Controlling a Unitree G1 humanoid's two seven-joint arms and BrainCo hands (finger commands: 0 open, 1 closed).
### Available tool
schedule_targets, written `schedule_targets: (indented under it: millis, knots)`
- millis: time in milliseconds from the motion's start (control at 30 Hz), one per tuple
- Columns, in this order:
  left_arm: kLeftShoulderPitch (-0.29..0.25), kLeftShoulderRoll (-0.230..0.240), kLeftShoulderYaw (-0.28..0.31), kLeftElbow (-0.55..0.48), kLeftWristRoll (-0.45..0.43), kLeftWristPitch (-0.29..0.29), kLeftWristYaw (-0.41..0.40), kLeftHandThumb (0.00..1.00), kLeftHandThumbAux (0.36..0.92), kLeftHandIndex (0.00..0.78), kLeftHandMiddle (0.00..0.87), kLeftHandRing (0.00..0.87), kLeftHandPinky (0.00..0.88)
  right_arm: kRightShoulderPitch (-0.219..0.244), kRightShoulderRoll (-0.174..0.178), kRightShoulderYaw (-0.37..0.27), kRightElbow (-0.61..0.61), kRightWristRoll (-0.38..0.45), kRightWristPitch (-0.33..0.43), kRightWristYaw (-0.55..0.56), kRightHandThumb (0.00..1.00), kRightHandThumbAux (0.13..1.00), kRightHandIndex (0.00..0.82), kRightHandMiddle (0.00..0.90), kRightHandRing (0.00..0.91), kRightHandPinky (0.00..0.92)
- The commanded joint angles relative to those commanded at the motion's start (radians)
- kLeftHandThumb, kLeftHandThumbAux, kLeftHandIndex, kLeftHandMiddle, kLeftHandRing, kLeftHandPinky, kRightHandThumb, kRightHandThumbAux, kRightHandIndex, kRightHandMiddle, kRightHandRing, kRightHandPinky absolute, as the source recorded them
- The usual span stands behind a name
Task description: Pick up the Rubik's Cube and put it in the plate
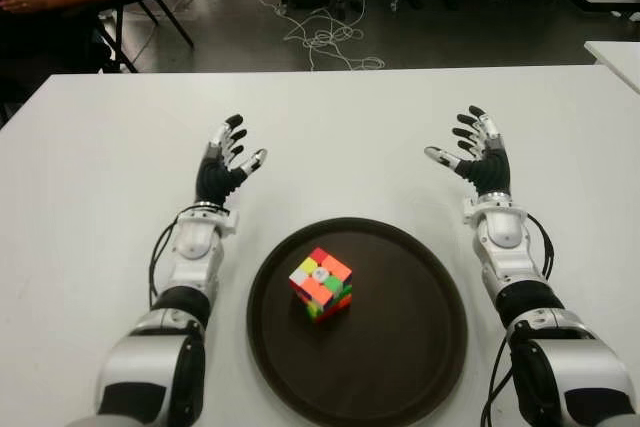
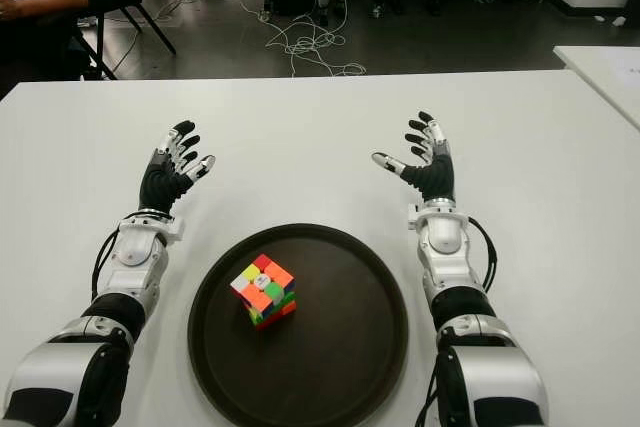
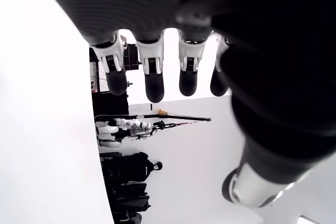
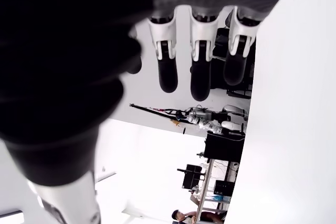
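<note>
- The Rubik's Cube (image 1: 321,285) sits flat inside the dark plate (image 1: 420,347), left of its centre; placement appears complete.
- The left hand (image 1: 228,159) and right hand (image 1: 475,152) are beyond the plate above the white table (image 1: 330,127), fingers spread, holding nothing.
- Keep both hands clear of the plate rim when withdrawing, so the cube is not nudged.

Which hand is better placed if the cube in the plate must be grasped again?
Left, by a small margin. The Rubik's Cube sits left of the centre of the plate, nearer the left hand than the right hand. Both hands are open and empty beyond the plate.
</note>
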Motion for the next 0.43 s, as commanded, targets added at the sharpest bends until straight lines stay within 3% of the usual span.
schedule_targets:
  millis: [433]
  knots:
    - [0.0, 0.001, 0.001, 0.002, 0.005, -0.006, 0.009, 0.014, 0.804, 0.063, 0.104, 0.08, 0.065, 0.008, 0.0, 0.001, -0.026, -0.007, 0.013, -0.008, 0.0, 0.817, 0.129, 0.212, 0.208, 0.192]
